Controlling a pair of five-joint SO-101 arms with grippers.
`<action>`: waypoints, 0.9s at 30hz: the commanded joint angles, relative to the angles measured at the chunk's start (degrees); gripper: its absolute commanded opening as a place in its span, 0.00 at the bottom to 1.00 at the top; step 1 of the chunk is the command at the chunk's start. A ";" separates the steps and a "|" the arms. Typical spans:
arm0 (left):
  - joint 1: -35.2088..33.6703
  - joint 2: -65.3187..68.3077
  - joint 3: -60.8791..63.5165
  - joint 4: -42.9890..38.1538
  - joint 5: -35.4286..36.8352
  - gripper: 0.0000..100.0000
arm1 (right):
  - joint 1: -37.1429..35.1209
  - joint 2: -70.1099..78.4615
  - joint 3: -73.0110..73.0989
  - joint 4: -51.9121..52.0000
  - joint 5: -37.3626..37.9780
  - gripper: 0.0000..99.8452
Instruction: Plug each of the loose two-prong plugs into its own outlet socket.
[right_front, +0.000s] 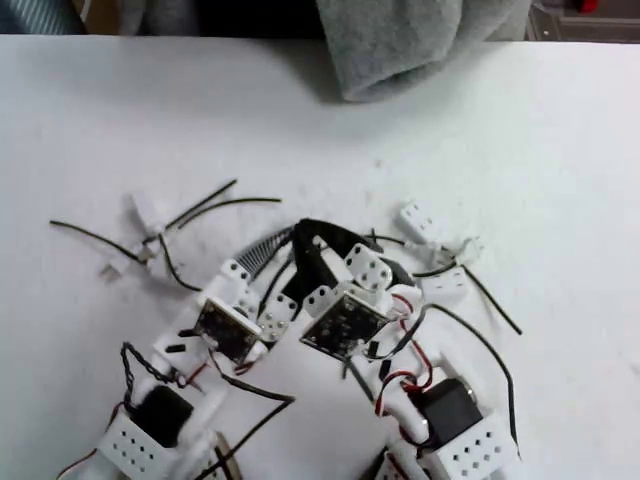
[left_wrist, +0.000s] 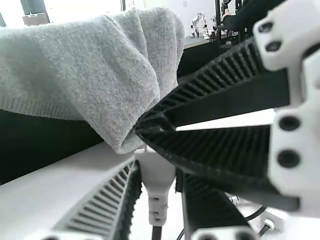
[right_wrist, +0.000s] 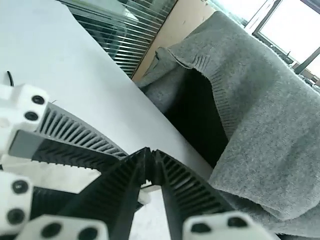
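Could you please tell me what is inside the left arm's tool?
A white plug sits clamped between the left tool's ribbed fingers, a dark cord leaving its rear. The right tool's closed black tips cross its front end, so the prongs are hidden.

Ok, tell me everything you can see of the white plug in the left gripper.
The white plug looks like smooth moulded plastic, narrowing to a black cord at its rear. It lies lengthwise between the left gripper's ribbed fingers, which clamp its sides. The right gripper's closed tips sit right at its front end; prongs unclear.
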 joint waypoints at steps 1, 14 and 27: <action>0.31 -1.10 -0.18 -1.23 0.44 0.02 | 4.70 1.10 0.00 -1.54 0.70 0.02; 0.31 -1.10 -0.18 -1.23 0.35 0.02 | 9.80 8.04 -9.32 -0.48 0.70 0.02; -3.30 -1.10 -0.18 -1.32 0.35 0.02 | -2.33 28.26 -46.07 20.35 -3.08 0.02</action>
